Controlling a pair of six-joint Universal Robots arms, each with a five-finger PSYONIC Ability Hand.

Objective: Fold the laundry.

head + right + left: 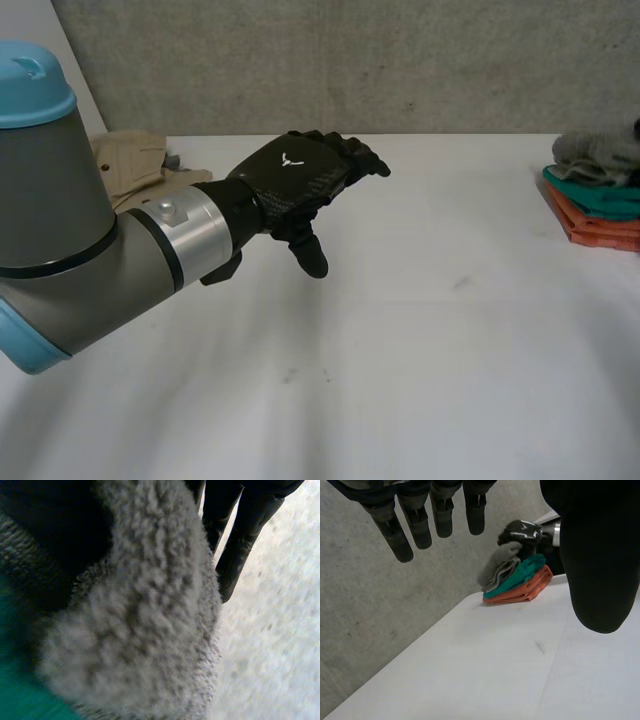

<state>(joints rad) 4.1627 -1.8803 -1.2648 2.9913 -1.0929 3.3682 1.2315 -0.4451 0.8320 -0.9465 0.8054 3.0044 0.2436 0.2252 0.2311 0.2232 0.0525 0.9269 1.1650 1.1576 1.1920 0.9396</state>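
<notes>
One grey cloth (500,567) gripped atop the folded stack (525,592) by the right hand (520,532); left hand (300,180) fingers (418,527) hung open; leaving it on the stack seemed next

Worktop (400,380) middle and near side open. Obstacles: cloth stack (600,205) at right edge, beige garment (135,165) far left.

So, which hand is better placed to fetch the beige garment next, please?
Left, probably: the left hand hovers open near the beige garment, while the right hand is across the table at the grey fleecy cloth.
</notes>
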